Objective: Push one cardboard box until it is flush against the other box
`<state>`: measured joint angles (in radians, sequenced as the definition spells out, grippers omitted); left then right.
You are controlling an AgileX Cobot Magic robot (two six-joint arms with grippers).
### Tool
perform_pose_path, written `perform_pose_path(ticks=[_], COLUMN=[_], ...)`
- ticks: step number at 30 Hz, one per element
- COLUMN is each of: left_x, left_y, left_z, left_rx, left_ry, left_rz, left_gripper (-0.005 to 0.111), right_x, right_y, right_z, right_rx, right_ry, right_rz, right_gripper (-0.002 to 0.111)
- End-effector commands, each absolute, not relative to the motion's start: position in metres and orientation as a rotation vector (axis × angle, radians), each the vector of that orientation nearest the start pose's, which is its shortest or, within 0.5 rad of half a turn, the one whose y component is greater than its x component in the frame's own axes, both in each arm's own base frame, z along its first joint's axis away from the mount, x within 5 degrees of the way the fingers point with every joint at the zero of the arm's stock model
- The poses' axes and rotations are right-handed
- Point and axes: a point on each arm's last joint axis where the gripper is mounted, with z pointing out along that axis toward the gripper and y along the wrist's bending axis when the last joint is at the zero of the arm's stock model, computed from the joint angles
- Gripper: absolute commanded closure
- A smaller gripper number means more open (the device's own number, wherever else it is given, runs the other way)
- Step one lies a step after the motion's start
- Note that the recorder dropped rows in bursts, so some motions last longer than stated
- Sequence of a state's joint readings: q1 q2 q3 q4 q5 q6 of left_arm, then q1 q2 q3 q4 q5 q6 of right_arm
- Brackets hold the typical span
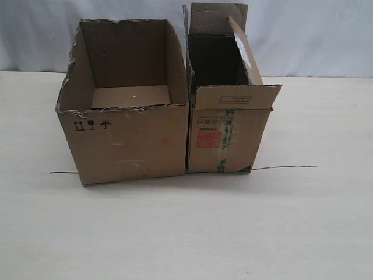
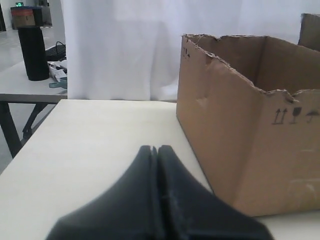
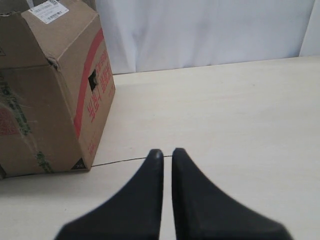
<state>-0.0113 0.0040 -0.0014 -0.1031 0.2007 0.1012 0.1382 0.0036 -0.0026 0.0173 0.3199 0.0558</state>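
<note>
The cardboard box, wide, with a ragged rim and small black symbols, stands on the pale table. Its right side lies against the other box, which is narrower and has upright flaps, a red label and green tape; only a thin dark seam shows between them. Neither gripper appears in the exterior view. My left gripper is shut and empty, well above the table, apart from the cardboard box. My right gripper is shut to a thin slit and holds nothing; it sits well away from the other box.
A thin black line runs across the table under the boxes' front edges and shows in the right wrist view as the black line. A white curtain hangs behind. A second table with a black cylinder stands beyond the table's edge.
</note>
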Motion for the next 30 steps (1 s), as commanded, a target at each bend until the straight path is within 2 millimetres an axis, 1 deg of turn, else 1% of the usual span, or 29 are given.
perform_pose_path(ticks=[1, 7, 12, 30], left_x=[0.0559, 0.0559, 0.0558, 0.0558], left_y=[-0.0029, -0.0024, -0.0033, -0.0033], left_z=[0.1952, 0.1951, 0.1951, 0.1951], left_rx=[-0.005, -0.022, 0.006, 0.006], left_ry=[1.682, 1.684, 1.684, 1.684], left_rz=[-0.058, -0.073, -0.077, -0.077], left_gripper=[0.107, 0.107, 0.107, 0.107], right_x=[0.0534, 0.0534, 0.0534, 0.0534], right_y=[0.008, 0.008, 0.008, 0.008], right_z=[0.1841, 0.1841, 0.1841, 0.1841], right_rx=[-0.069, -0.069, -0.069, -0.069], right_ry=[1.807, 1.807, 1.807, 1.807], right_rz=[0.153, 0.153, 0.153, 0.153], right_gripper=[0.103, 0.103, 0.103, 0.103])
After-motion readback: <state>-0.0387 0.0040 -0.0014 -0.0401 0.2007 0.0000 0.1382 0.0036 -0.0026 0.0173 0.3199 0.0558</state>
